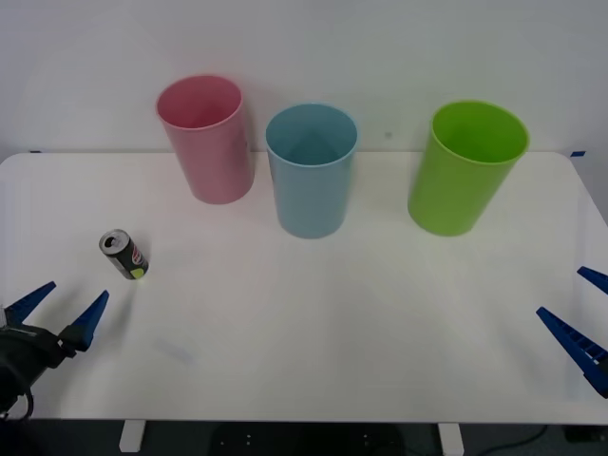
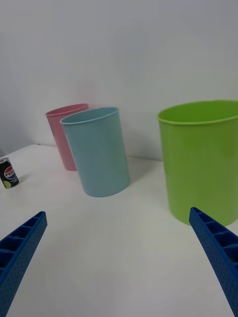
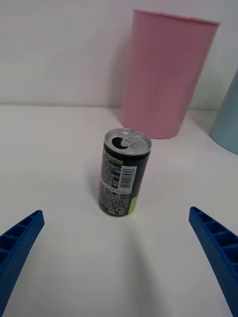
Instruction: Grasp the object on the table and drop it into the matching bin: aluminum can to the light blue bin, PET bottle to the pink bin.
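Three tapered round plastic bins stand upright in a row at the back of the white table (image 1: pixel 313 323): one pink bin (image 1: pixel 207 141), one light blue bin (image 1: pixel 311 171) and one lime green bin (image 1: pixel 464 169). A single small aluminum can (image 1: pixel 124 254), black with a shiny silver top, stands upright on the table's left side, in front of the pink bin. The left gripper (image 1: pixel 59 306) hovers just short of the can, its ribbed blue fingers spread and empty. The right gripper (image 1: pixel 581 318) waits at the right edge, likewise spread.
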Controlling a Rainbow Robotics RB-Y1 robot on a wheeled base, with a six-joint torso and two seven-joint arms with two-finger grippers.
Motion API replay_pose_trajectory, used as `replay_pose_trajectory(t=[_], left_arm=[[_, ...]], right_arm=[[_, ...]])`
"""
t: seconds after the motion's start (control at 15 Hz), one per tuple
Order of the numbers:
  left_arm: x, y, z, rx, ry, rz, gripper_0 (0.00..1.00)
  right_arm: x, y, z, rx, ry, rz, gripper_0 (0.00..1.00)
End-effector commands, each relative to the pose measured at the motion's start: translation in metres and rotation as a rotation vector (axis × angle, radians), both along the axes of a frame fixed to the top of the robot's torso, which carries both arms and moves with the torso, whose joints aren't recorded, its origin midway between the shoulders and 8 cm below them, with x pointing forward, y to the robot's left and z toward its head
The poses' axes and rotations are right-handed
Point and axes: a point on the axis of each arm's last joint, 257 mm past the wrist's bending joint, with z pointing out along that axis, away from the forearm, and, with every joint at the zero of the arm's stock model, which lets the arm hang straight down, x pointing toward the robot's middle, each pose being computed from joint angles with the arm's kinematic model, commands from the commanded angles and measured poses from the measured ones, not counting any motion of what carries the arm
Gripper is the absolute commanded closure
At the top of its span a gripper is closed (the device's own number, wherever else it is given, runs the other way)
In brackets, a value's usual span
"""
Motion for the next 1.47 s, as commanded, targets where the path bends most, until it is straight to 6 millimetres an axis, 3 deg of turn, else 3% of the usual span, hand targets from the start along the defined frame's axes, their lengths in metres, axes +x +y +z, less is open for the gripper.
replay_pose_trajectory(t=[0.07, 0.6, 1.13, 1.47], left_arm=[[0.011, -0.001, -0.004, 0.018, 0.000, 0.042, 0.00], [0.042, -0.022, -0.009, 0.044, -0.002, 0.082, 0.00], [0.094, -0.036, -0.021, 0.052, 0.027, 0.106, 0.00], [0.116, -0.044, -0.026, 0.051, 0.044, 0.098, 0.00]], right_arm=[[0.000, 0.000, 0.000, 0.000, 0.000, 0.000, 0.00], [0.000, 0.000, 0.000, 0.000, 0.000, 0.000, 0.00], [0.000, 0.000, 0.000, 0.000, 0.000, 0.000, 0.00], [0.000, 0.000, 0.000, 0.000, 0.000, 0.000, 0.00]])
